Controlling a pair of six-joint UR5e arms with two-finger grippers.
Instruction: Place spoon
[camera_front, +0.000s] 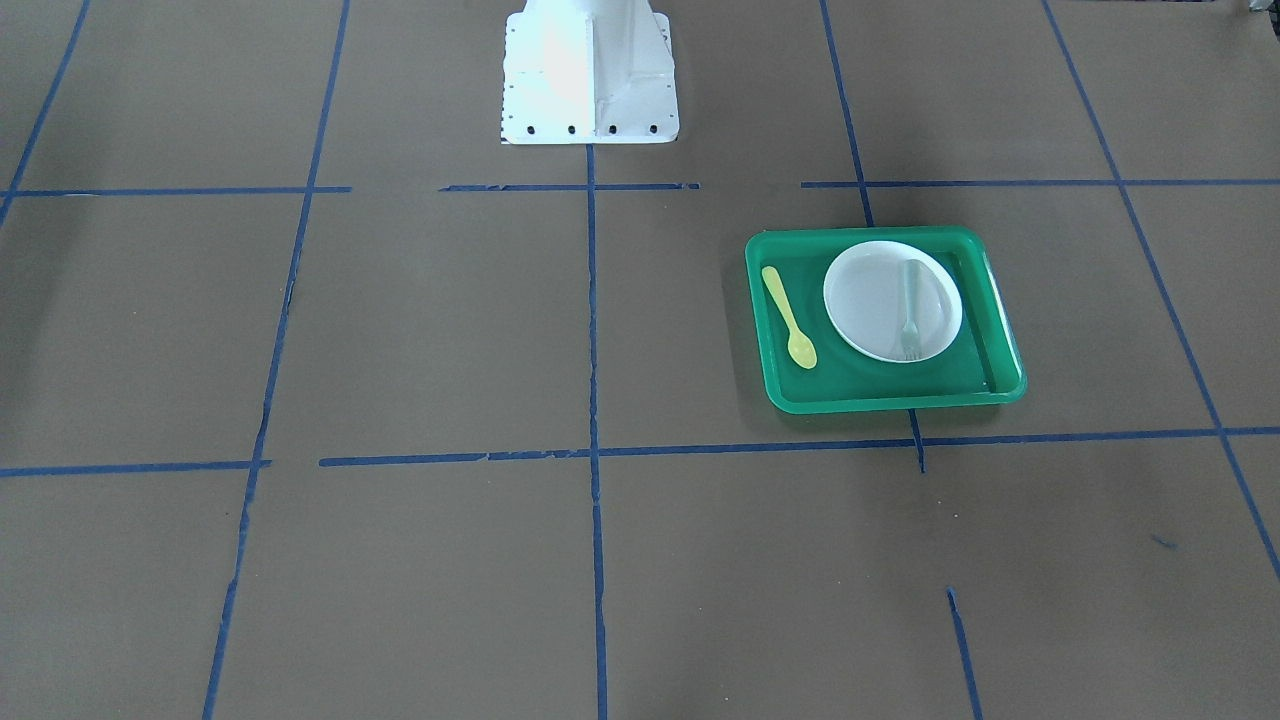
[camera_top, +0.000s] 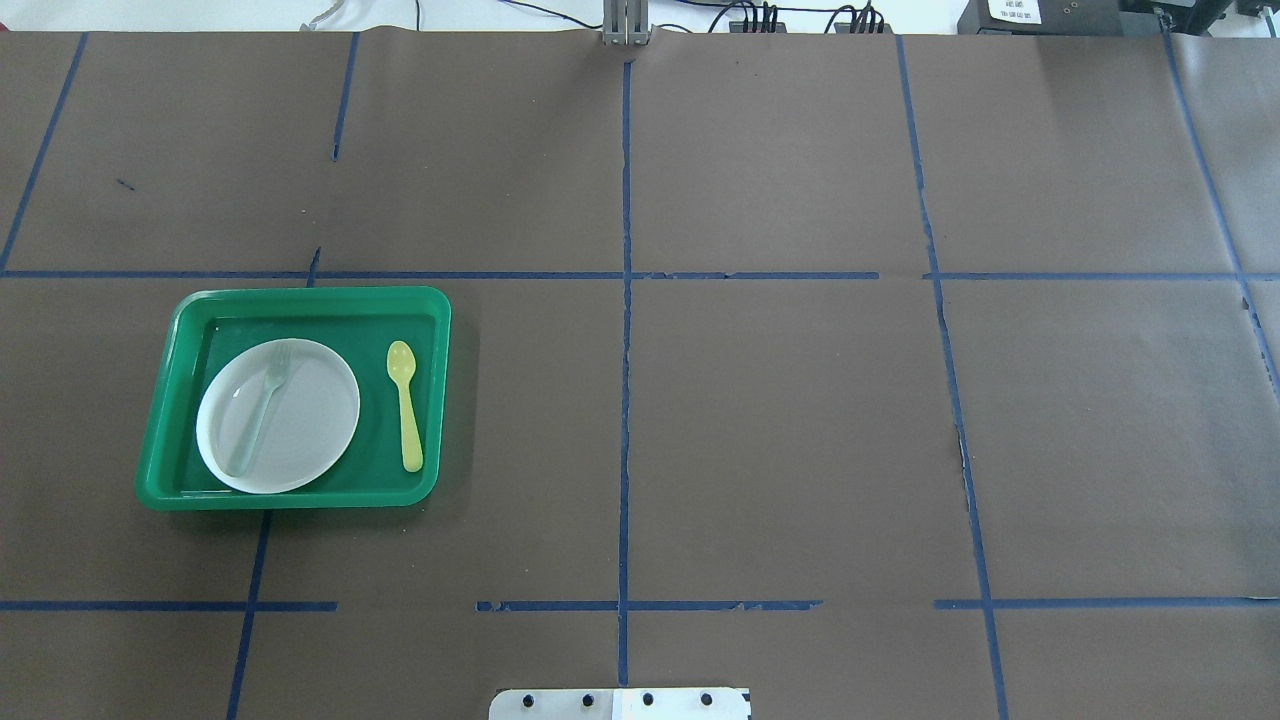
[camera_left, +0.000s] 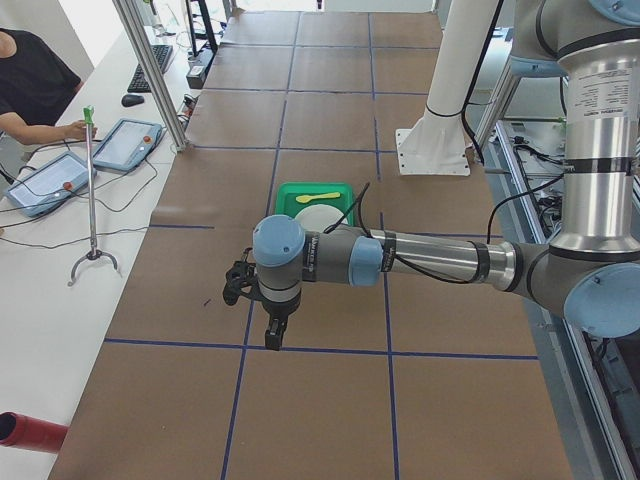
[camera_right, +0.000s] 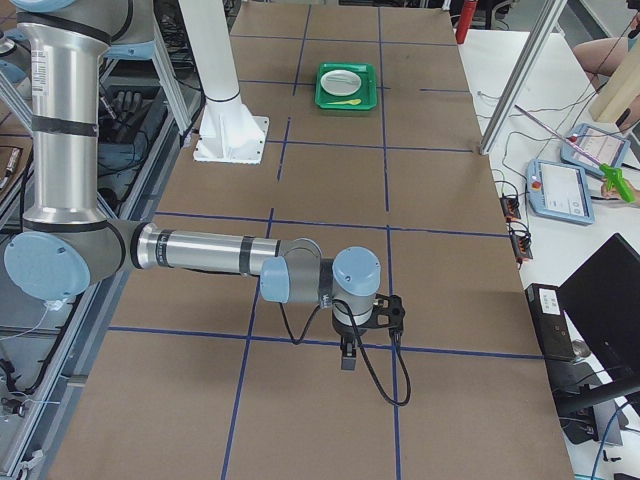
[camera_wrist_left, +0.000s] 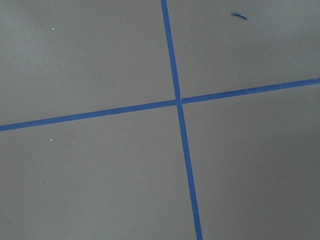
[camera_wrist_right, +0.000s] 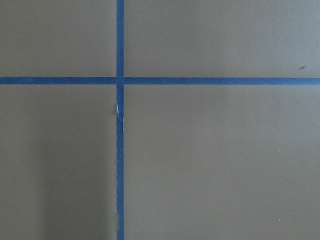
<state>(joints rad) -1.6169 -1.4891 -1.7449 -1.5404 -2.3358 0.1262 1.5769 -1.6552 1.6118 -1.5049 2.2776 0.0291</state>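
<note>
Spoon (camera_top: 404, 405) flat in green tray (camera_top: 310, 292), beside white plate (camera_top: 312, 420).

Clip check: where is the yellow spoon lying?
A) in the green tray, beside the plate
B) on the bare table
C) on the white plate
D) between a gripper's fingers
A: the spoon lies on the floor of the tray, apart from the plate, which carries only the fork.

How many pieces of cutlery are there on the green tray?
2. The yellow spoon lies on the tray floor beside the white plate; the grey-green fork lies on the plate. None seems hidden.
</note>
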